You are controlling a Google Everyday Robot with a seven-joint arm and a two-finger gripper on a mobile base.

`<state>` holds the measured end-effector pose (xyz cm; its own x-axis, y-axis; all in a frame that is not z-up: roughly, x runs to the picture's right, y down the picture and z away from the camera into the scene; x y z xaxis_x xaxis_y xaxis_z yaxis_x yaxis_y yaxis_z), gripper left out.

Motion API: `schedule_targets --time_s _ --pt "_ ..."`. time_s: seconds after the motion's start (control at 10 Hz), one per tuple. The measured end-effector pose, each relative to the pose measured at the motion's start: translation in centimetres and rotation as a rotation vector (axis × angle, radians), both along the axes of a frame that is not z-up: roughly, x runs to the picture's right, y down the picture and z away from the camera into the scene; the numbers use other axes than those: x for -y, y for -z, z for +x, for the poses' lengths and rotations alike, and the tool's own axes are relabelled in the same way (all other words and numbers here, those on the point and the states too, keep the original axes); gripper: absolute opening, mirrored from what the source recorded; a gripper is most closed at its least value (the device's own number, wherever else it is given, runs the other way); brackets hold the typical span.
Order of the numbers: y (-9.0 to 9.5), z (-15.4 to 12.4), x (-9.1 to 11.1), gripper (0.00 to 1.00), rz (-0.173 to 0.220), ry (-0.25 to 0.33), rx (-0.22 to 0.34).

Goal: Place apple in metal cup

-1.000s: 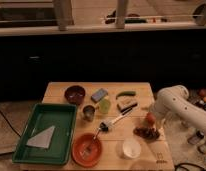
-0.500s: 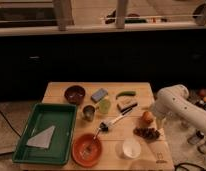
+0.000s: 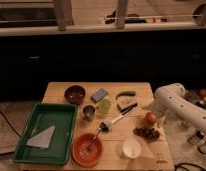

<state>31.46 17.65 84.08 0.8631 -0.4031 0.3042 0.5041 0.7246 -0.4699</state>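
- step in hand: judged it as securing the apple (image 3: 150, 117) before any carry; rated the task as early, with nothing visible in the metal cup (image 3: 89, 112).
- found the apple on the table (image 3: 58, 92) near its right edge, just above the grapes (image 3: 147, 132) and well apart from the metal cup.
- saw the gripper (image 3: 156, 118) low at the apple's right side, right against it, under the white arm (image 3: 171, 97); could not tell how far open it was, nor whether it had hold of the apple.
- would have centred the grasp on the fruit's widest part and closed gently, given a round shape likely to roll toward the grapes.
- would have lifted straight up, high enough to pass over the brush-like utensil (image 3: 113, 121) and the pale green round object (image 3: 104, 105), both lying between apple and metal cup.
- located the metal cup left of centre, just beside the pale green round object and right of the green tray (image 3: 46, 106); counted 1 target only, not the white cup (image 3: 131, 148) at the front.
- would have lined up dead over the rim, lowered close and let go low; judged the apple about as wide as the metal cup, so little margin, with an off-centre drop likely to tip the cup or bounce the fruit away.
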Motion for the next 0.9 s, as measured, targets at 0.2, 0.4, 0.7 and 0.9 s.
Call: schedule_targets --time_s 0.2,0.4,0.7,0.9 --pt "-0.6 0.0 0.0 0.56 0.0 0.012 0.003" --pt "-1.1 0.3 0.0 0.33 0.002 0.017 0.01" --pt "-1.3 0.4 0.1 0.05 -0.005 0.022 0.025" --pt "-1.1 0.4 -0.2 0.0 -0.017 0.04 0.034"
